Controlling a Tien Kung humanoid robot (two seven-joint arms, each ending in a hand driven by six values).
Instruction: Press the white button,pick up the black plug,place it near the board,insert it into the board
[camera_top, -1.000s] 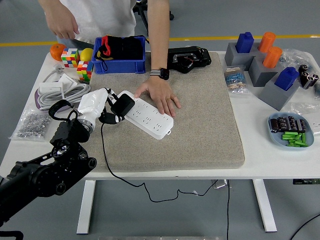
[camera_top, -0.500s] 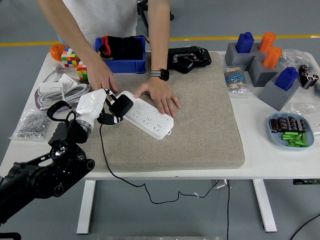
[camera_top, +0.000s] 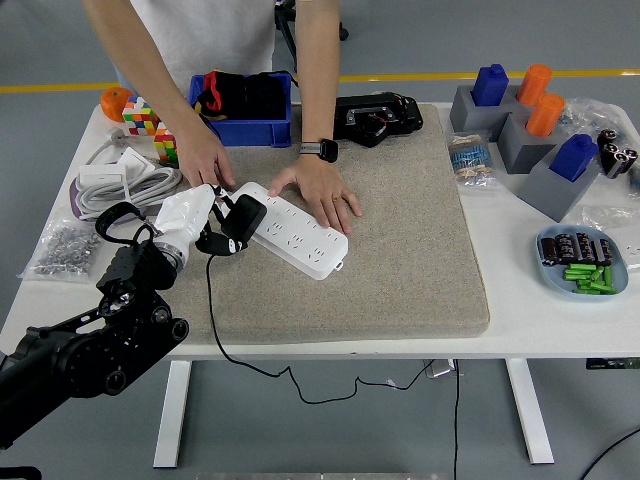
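- At the left end of the grey mat (camera_top: 400, 250), the black plug (camera_top: 243, 219) is held clamped in the fingers of the left hand (camera_top: 200, 222).
- The plug is seen at the left end of the white power strip (camera_top: 292, 229); full seating cannot be told.
- The strip's long axis runs from far left to near right, directly right of the hand.
- The strip is steadied by a person's hands (camera_top: 322, 193).
- The right hand is not in view.

person's hand (camera_top: 205, 160) now beside black plug (camera_top: 243, 218)
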